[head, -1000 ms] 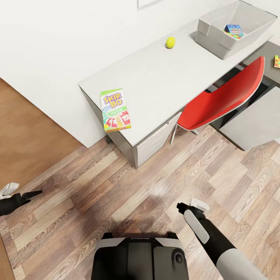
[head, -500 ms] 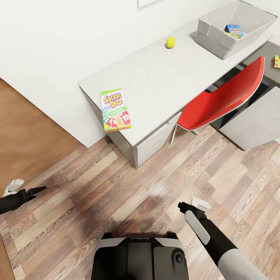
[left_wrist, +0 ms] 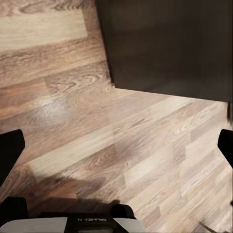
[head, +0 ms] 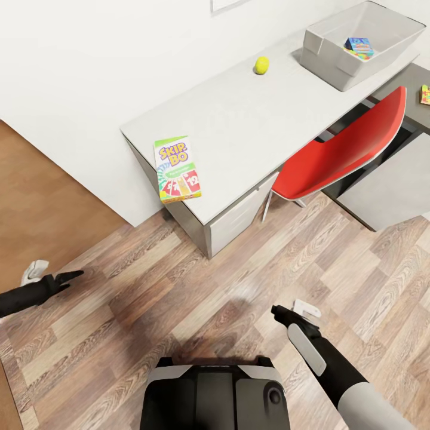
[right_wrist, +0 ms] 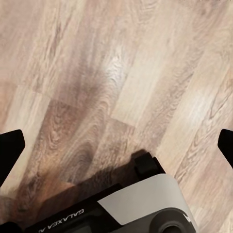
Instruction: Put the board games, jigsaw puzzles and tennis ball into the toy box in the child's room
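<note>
Both pincers spread wide and empty over wood-plank floor (head: 179, 298): left gripper (head: 51, 276) at lower left of the head frame, right gripper (head: 292, 312) at lower right. Green-yellow-red Skip-Bo box (head: 177, 169) flat on the near corner of the pale grey desk (head: 239, 131), frame centre; small yellow-green tennis ball (head: 261, 65) farther up. At upper right, light-grey open bin (head: 334, 57) holding a small blue cartoon-printed box (head: 358, 44) atop a bright jigsaw square (head: 360, 54); beside it a red chair (head: 346, 149), another jigsaw square (head: 425, 94) at the right edge.
</note>
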Available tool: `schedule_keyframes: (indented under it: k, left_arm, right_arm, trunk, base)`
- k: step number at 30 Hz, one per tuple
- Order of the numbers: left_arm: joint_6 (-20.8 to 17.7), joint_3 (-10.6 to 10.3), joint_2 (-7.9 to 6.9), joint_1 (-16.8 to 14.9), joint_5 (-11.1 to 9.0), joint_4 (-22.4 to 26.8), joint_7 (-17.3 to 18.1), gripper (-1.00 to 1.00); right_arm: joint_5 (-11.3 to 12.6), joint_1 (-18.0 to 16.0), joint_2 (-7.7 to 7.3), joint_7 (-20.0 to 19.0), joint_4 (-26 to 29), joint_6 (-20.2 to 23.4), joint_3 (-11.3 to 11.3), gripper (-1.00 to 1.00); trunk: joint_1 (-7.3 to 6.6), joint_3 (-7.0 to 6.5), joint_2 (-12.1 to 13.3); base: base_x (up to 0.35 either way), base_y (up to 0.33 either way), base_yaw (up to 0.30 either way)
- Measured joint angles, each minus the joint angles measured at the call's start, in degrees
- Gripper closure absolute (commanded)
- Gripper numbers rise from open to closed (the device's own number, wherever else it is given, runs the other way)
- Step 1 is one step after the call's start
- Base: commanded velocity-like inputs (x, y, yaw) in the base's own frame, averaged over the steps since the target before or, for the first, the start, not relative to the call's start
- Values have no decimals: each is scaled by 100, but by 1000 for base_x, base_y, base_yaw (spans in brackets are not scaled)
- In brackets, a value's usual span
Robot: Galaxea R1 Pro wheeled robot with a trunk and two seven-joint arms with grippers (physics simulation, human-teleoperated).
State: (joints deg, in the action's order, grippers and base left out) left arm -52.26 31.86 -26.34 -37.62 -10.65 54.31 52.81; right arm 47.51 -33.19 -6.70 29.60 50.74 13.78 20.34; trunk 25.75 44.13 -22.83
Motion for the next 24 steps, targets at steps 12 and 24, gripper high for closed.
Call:
schedule_keyframes:
  k: [12,24]
  left_arm:
    - [-188,-9,850,-928,-34,-29,-560,-100]
    - [-482,-7,901,-1242,-548,-71,-528,-100]
  right_arm:
    - [13,0,-7,-104,-33,-54,-11,-100]
    - [20,0,-2,-105,-39,-59,-7,-100]
  trunk:
    - [0,0,0]
    - [0,0,0]
  base:
    - [0,0,0]
    - [0,0,0]
